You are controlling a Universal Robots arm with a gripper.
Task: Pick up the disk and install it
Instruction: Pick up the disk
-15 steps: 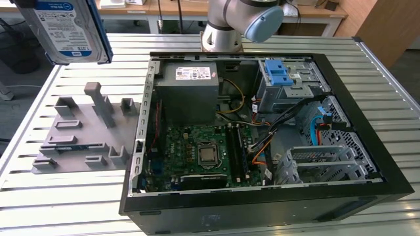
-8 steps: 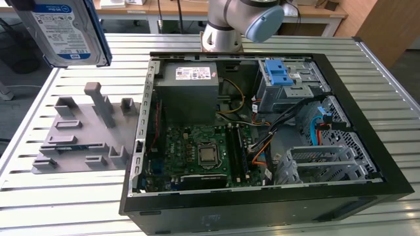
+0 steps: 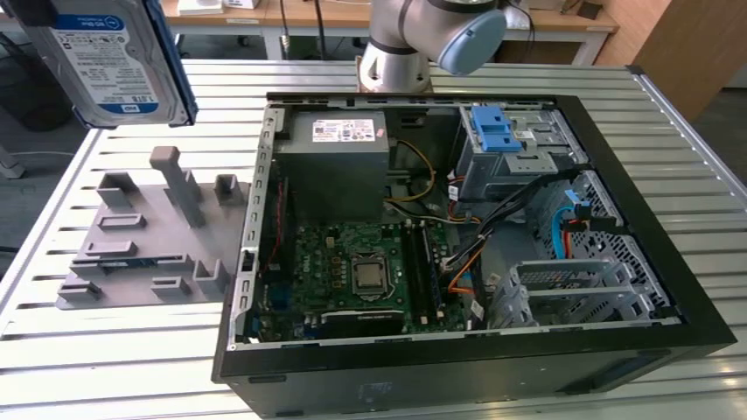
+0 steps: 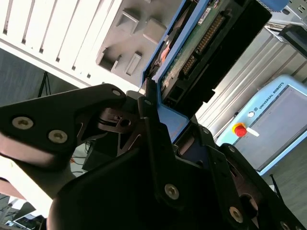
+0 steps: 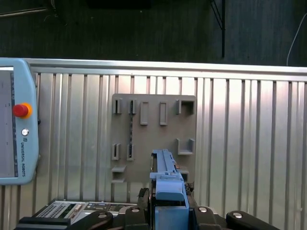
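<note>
In the exterior view the disk (image 3: 111,61) hangs in the air at ten o'clock, well above the table (image 3: 129,359). Its label faces the camera and its blue frame runs along one long edge. At nine o'clock a grey fixture (image 3: 146,236) with upright pegs and slots lies flat on the table, just beside the open case (image 3: 653,262).

Inside the case, the grey supply (image 3: 338,162) sits near twelve o'clock. The green board (image 3: 350,271) lies toward six o'clock, touching the supply's lower edge. The arm's base (image 3: 408,44) stands behind the case at twelve o'clock. A metal cage (image 3: 513,144) with a blue latch sits at two o'clock, and a second cage (image 3: 572,293) at four o'clock. Cables run between the two cages and the board.

In the second wrist view the gripper (image 4: 168,112) has its jaws closed on the disk's blue frame. One black finger (image 4: 146,103) presses flat against the frame's side. The disk's underside, with its green circuit board and connector, reaches out past the fingers. The fixture lies on the table beyond it. A pendant (image 4: 283,115) with a red button (image 4: 239,129) lies off to one side.

In the first wrist view the disk shows edge-on, clamped in the gripper, and it is held over the fixture, clear of its pegs. The pendant lies near the fixture, over the table's slats.
</note>
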